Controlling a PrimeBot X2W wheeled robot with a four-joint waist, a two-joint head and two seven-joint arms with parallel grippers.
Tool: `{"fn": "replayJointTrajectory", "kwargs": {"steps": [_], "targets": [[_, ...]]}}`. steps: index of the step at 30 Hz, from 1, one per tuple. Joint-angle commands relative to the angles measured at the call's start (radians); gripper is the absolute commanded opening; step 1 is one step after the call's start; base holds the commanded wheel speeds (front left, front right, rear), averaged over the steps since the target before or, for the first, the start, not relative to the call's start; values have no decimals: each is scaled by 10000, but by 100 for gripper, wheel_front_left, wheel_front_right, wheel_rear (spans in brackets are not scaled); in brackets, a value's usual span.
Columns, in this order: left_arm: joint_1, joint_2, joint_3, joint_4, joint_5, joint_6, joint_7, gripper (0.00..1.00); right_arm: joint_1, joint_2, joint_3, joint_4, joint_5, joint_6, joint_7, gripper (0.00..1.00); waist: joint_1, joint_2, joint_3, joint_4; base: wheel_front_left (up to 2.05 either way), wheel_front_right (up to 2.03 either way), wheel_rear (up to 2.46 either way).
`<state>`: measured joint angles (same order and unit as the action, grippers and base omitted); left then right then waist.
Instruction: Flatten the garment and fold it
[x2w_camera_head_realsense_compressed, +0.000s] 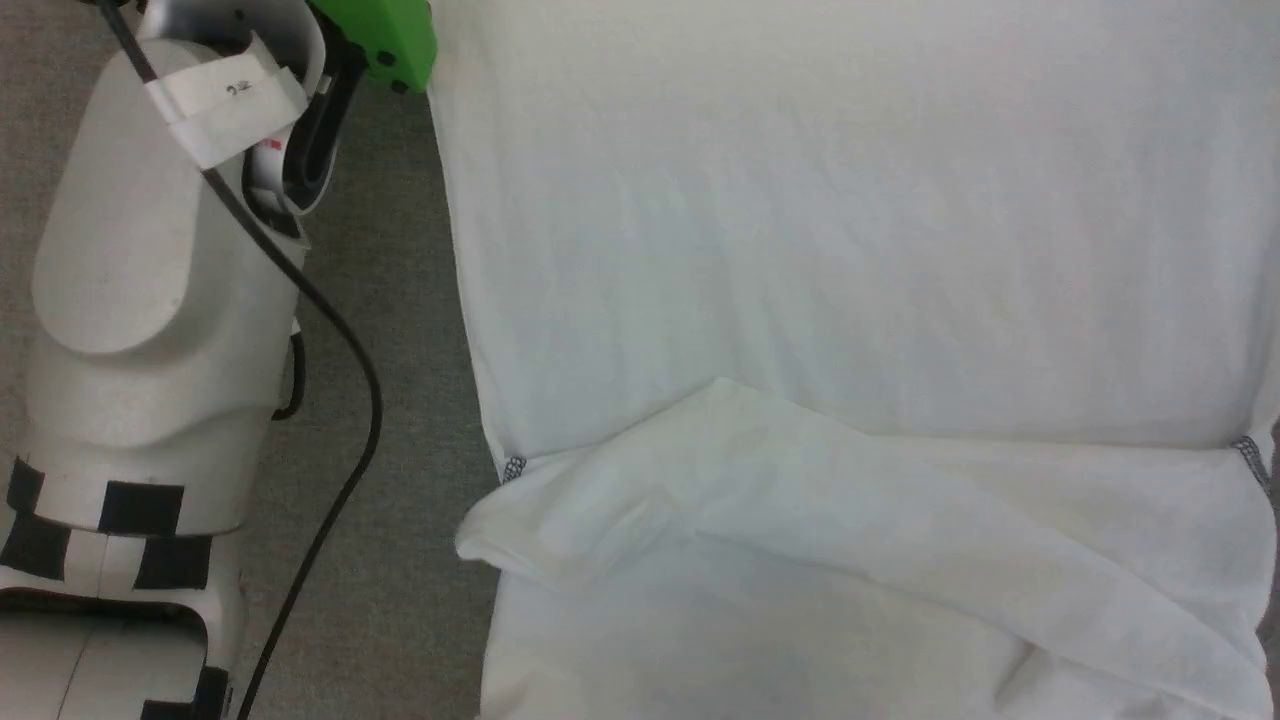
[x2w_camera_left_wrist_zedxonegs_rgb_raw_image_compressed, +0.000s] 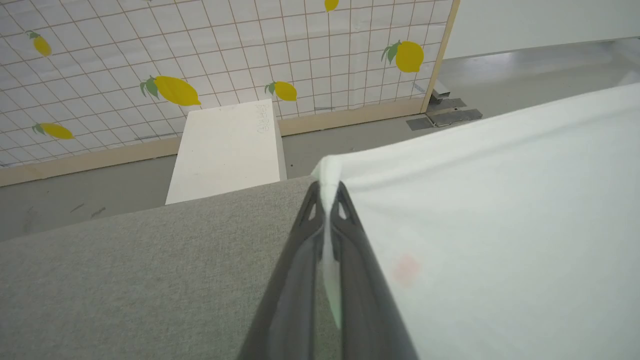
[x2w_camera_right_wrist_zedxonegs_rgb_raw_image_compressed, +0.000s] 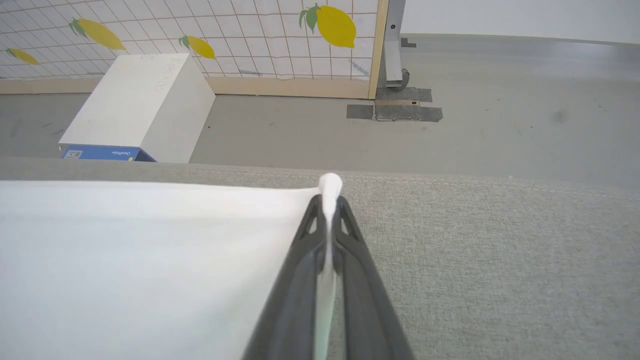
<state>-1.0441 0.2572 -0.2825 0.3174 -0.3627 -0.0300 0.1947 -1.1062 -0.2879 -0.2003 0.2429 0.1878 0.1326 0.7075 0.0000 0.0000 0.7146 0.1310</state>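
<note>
Pinching garment (x2w_camera_head_realsense_compressed: 850, 250) corners, left gripper (x2w_camera_left_wrist_zedxonegs_rgb_raw_image_compressed: 330, 192) and right gripper (x2w_camera_right_wrist_zedxonegs_rgb_raw_image_compressed: 329, 201) both clamped; head view adding a folded-over flap (x2w_camera_head_realsense_compressed: 800, 480).

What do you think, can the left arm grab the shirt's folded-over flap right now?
Probably not yet: the left tool is shut on the garment corner, so it must let go first. Nothing covers the flap.

Left fingers (x2w_camera_left_wrist_zedxonegs_rgb_raw_image_compressed: 299, 265) clamped together, right fingers (x2w_camera_right_wrist_zedxonegs_rgb_raw_image_compressed: 299, 272) clamped together
</note>
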Motion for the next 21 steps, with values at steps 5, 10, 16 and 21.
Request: {"fn": "replayJointTrajectory", "kwargs": {"steps": [5,10,16,21], "targets": [[280,367,405,-5,-308,94,-491,0,582,-107,-33,-122,635,-19,-470,0,0,0,-1205,-469,0,0,0],[1004,601,633,-585,-574,-85,-1017,0,1416,-191,235,-688,1452,-19,-837,0,0,0,-1941,-636,0,0,0],[2847,921,413,-2203,-632,-408,-1706,0,3398,-236,396,-1944,2573,-19,-1124,0,0,0,-2855,-668,0,0,0],[4890,1382,-321,-3817,-5,-522,-2230,0,5494,-96,360,-3180,3254,-19,-1250,0,0,0,-3538,-576,0,0,0]]}}
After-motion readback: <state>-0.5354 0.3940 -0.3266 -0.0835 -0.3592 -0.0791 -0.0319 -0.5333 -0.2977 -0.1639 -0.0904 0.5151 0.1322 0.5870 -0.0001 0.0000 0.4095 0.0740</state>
